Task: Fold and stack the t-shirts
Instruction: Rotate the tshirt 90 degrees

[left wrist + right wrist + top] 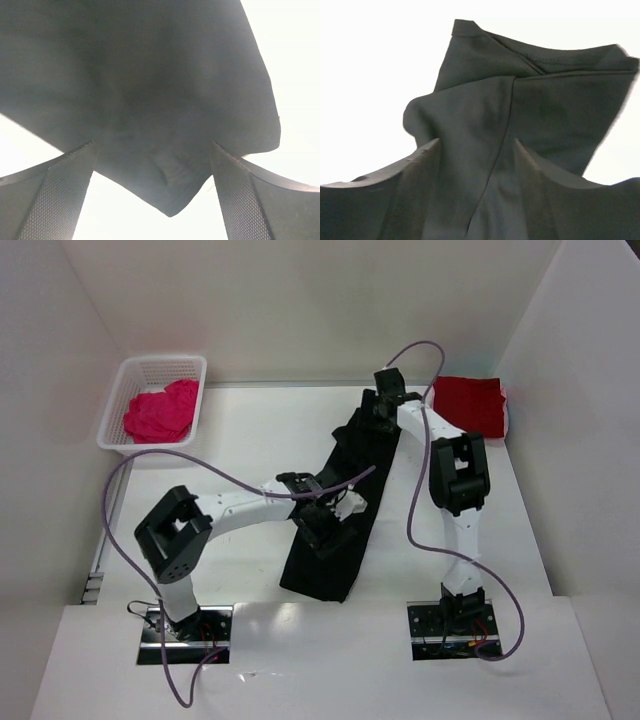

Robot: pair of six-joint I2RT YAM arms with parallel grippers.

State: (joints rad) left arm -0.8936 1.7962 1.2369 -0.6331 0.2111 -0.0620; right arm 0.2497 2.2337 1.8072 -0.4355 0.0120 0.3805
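The black t-shirt lies as a long folded strip running diagonally from the far centre toward the near edge. My left gripper is over its near half, open, with its fingers wide on either side of a cloth corner. My right gripper is at the strip's far end, its jaws parted around bunched black cloth. The dark red t-shirt lies folded at the back right. The magenta-pink t-shirt is crumpled in the basket.
A white mesh basket stands at the back left corner. White walls enclose the table on the left, back and right. Purple cables loop from both arms over the table.
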